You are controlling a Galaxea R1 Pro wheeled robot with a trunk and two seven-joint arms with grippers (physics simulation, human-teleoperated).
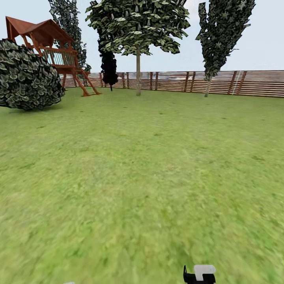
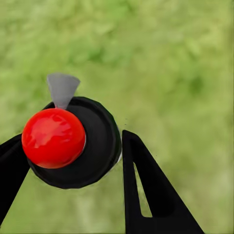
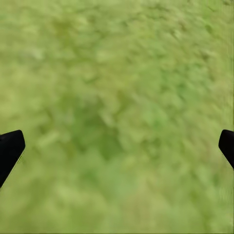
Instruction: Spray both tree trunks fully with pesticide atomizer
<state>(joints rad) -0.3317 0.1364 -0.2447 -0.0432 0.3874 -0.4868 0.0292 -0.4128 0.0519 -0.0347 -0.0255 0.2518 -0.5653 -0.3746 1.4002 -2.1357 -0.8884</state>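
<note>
Blurry grass [image 1: 138, 177], far slatted fence [image 1: 252, 83]

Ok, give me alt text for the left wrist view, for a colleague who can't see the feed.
The left end effector holds the pesticide atomizer between its two black fingers, seen from above: a round dark body with a glossy red round top and a small grey nozzle-like piece. Behind it is blurry green grass.

The head camera looks forward and slightly down across the lawn [image 1: 142, 177] to the far fence [image 1: 236, 83]. Both wrist cameras face down at blurred grass, shared with the head view.
</note>
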